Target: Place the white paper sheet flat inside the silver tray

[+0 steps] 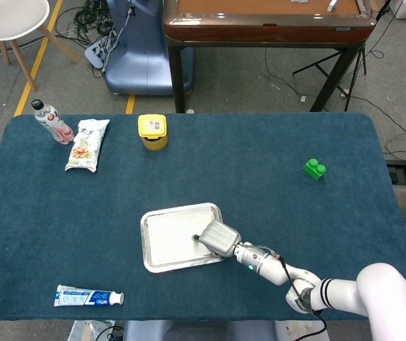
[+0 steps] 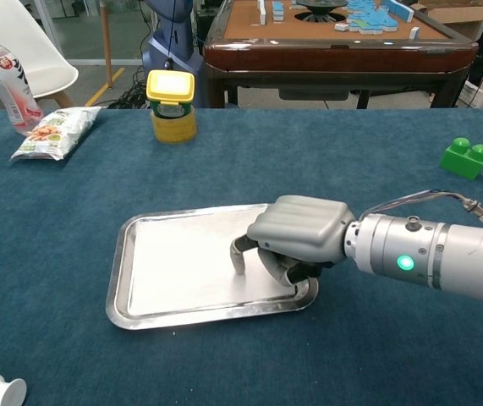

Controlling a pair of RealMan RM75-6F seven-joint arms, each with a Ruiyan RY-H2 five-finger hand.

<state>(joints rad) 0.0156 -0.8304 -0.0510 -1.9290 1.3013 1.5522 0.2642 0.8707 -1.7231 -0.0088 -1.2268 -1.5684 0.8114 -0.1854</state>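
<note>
The silver tray lies on the blue tablecloth near the front middle. The white paper sheet lies flat inside it, covering most of the tray floor. My right hand hangs over the tray's right end, palm down with its fingers curled under. One fingertip points down and touches the sheet. Nothing shows between the fingers. The sheet's right edge is hidden under the hand. My left hand is in neither view.
A yellow jar, a snack bag and a bottle stand at the far left. A toothpaste tube lies at the front left. A green brick sits at the right. A wooden table stands beyond.
</note>
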